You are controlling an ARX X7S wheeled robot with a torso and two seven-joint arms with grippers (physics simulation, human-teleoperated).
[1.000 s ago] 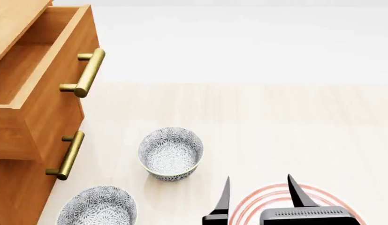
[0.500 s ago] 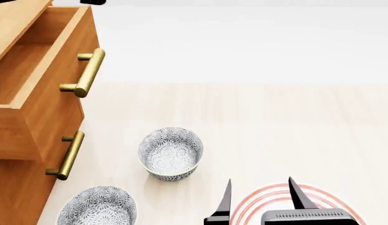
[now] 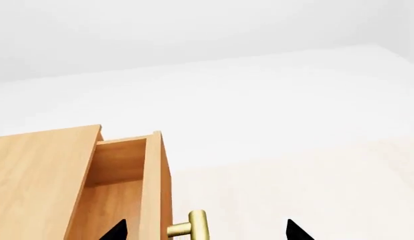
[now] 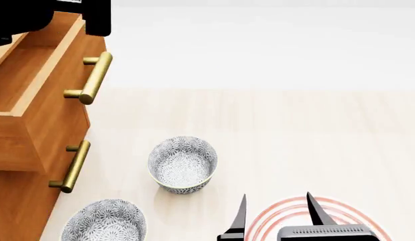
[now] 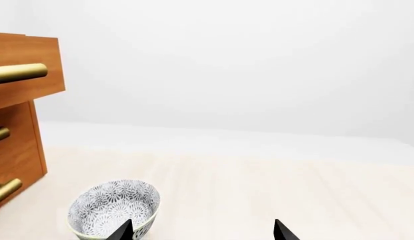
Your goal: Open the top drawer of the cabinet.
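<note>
Orange-brown top drawer (image 4: 40,90) stands open; left gripper (image 3: 205,231), open, is coming down toward its handle (image 4: 93,78).

Head view looks steeply down on the tabletop, the cabinet (image 4: 33,150) at nine o'clock, close. Left wrist view sits high over the pulled-out top drawer (image 3: 126,180), facing out across the tabletop; right wrist view sits low, level, facing the far wall. All three share the drawer's brass handle (image 4: 93,78); head and right wrist share a patterned bowl (image 5: 113,207).
</note>
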